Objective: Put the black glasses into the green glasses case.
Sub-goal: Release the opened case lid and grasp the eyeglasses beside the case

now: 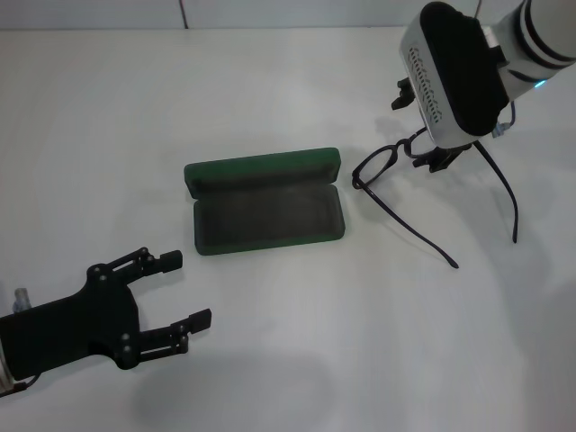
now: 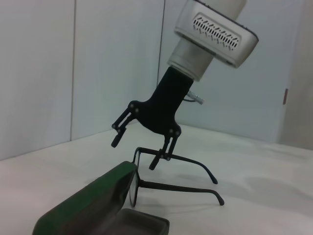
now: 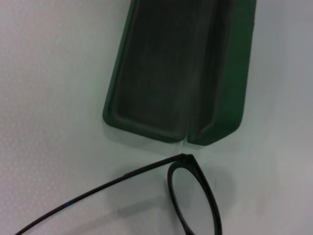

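Observation:
The green glasses case (image 1: 265,205) lies open in the middle of the white table, lid folded back on the far side, and nothing is in it. It also shows in the left wrist view (image 2: 93,205) and the right wrist view (image 3: 166,73). The black glasses (image 1: 378,168) stand just right of the case with their temple arms unfolded and reaching toward me. My right gripper (image 1: 420,130) is open and hangs right over the front frame, fingers (image 2: 116,142) spread on either side of it. The glasses also show in the left wrist view (image 2: 176,186) and the right wrist view (image 3: 193,196). My left gripper (image 1: 184,290) is open and empty at the near left.
The table (image 1: 288,360) is plain white. A pale wall (image 2: 39,73) stands behind it.

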Robot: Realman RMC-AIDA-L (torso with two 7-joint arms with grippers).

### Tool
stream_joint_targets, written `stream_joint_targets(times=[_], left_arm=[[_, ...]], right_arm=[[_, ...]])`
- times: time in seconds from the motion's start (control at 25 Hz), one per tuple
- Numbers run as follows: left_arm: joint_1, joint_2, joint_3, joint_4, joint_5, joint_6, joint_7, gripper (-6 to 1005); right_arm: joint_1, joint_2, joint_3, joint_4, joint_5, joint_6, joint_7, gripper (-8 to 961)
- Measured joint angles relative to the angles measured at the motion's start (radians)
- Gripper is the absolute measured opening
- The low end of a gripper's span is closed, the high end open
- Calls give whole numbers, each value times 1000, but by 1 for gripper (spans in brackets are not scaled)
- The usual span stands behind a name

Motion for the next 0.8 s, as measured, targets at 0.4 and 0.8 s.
stream_joint_targets(times=[0.4, 0.8], left_arm=[[-3, -1, -3, 0, 0, -1, -9, 843], [-9, -1, -5, -1, 0, -4, -14, 843]], right_arm=[[13, 0, -21, 44, 38, 29, -4, 692], [21, 0, -89, 73, 49, 60, -7, 666]])
